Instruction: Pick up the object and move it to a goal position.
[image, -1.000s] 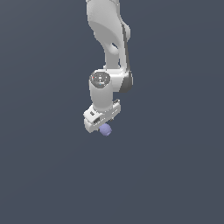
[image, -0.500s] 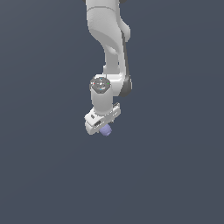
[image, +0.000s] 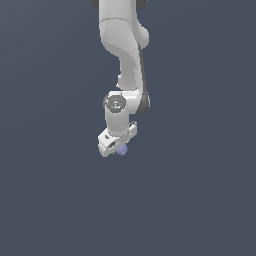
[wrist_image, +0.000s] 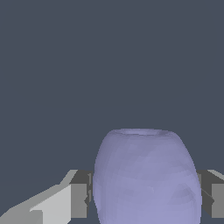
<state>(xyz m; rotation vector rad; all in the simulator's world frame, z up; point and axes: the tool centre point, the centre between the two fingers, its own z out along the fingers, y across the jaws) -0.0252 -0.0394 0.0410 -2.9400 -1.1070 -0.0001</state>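
— While we look from outside, what do we see first?

— We see the white Panda arm (image: 122, 45) reaching down from the top of the exterior view over a plain dark slate ground (image: 50, 200). At its lower end sits the gripper (image: 119, 149), tilted a little, with the lavender-blue ball (image: 121, 150) peeking out just beneath the white hand, mostly hidden by it.

— And where does the ball sit against the fingers?

— From the wrist view we find the ball (wrist_image: 146, 179) right between them, filling nearly the whole gap. One grey-and-white finger (wrist_image: 74, 199) stands on one side of it and a second finger (wrist_image: 212, 197) on the other, both close against its flanks.

— Are they pinching it?

— We read the fingers as drawn in around the ball, though we cannot make out the contact itself, since the ball covers the inner pads. Its upper end looks flattened in that close view.
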